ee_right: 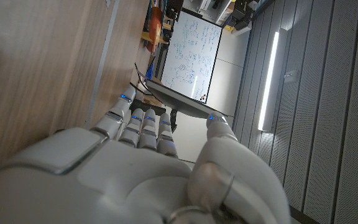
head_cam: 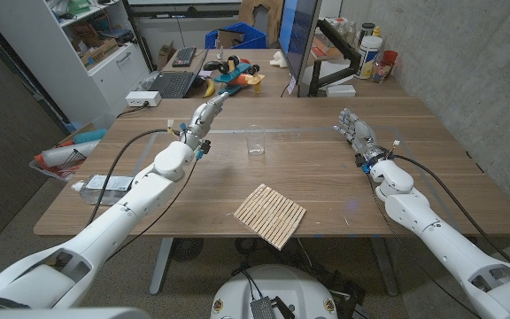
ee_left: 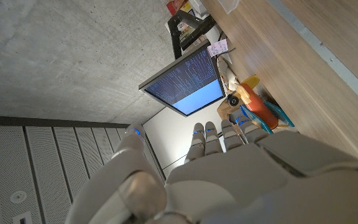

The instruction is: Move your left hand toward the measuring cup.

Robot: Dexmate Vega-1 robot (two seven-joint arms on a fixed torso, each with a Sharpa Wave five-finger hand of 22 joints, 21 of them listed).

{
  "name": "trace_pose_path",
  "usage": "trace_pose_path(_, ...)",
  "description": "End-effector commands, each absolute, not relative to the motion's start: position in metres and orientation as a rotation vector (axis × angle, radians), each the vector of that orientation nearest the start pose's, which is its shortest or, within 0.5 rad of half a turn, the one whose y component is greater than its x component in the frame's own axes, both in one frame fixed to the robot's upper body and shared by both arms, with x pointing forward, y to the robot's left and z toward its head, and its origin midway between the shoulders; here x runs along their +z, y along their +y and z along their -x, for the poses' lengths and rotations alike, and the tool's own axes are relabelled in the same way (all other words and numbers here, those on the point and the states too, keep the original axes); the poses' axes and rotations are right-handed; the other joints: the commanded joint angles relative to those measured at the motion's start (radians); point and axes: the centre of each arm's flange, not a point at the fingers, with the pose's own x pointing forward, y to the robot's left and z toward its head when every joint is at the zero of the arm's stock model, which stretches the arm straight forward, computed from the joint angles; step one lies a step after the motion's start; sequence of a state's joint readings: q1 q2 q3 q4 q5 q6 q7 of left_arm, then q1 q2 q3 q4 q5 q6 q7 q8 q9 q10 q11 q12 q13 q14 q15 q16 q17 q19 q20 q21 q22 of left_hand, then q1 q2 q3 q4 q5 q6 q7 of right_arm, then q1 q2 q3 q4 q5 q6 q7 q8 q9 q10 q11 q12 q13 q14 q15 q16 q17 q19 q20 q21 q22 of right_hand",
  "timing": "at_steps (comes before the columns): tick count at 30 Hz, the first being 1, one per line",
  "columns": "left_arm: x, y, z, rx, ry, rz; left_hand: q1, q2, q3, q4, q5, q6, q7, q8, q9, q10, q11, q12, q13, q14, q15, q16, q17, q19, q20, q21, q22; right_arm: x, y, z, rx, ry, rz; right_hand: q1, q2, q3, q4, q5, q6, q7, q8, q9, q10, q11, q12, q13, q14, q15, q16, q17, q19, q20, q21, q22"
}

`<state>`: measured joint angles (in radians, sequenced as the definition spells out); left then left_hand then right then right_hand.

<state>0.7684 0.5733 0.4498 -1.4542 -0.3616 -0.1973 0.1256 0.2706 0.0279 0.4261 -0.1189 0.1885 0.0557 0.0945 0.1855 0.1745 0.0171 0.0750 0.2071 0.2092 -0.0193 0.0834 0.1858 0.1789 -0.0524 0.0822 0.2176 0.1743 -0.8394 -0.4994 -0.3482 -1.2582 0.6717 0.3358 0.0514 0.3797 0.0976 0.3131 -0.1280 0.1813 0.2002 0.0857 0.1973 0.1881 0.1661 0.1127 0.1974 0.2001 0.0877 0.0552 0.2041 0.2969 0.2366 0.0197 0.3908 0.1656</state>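
Fingers straight and empty, the left hand (head_cam: 209, 113) hovers over the counter (head_cam: 326, 177) left of the clear measuring cup (head_cam: 255, 147), well apart.

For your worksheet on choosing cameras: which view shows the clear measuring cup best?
The head view: the measuring cup stands whole on the table, right of the left hand. I cannot make it out in either wrist view.

measuring cup (head_cam: 256, 148) behind slatted mat (head_cam: 270, 214) — mid-table

Even indoor light, soft shadows, sharp focus
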Motion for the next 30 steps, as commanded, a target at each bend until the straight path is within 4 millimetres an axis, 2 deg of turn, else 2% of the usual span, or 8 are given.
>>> trace_pose_path(1,0.045,0.239,-0.624,-0.137,-0.743,-0.385,0.012,0.001,0.006,-0.008,0.003,0.008,0.0,0.01,0.005,-0.001,-0.006,0.006,-0.001,-0.002,0.001,0.003,0.002,-0.009,0.004,-0.006,0.005,-0.026,-0.304,-0.653,0.19,-0.629,-0.075,0.004,0.008,-0.002,-0.001,0.004,0.007,-0.002,0.002,0.004,0.01,-0.001,0.008,0.0,0.01,-0.004,0.01,-0.001,0.011,0.0,-0.005,0.001)
trace_pose_path(30,0.065,0.212,-0.624,-0.152,-0.766,-0.525,0.028,0.006,0.01,-0.017,0.001,0.023,-0.006,0.012,0.006,0.004,-0.014,0.008,-0.003,0.003,-0.006,0.004,0.002,-0.014,0.008,-0.012,0.005,-0.031,-0.308,-0.653,0.175,-0.632,-0.09,0.003,0.009,-0.006,-0.001,0.004,0.01,-0.003,0.003,0.004,0.013,-0.003,0.007,0.0,0.011,-0.004,0.011,-0.008,0.016,0.0,-0.018,0.001)
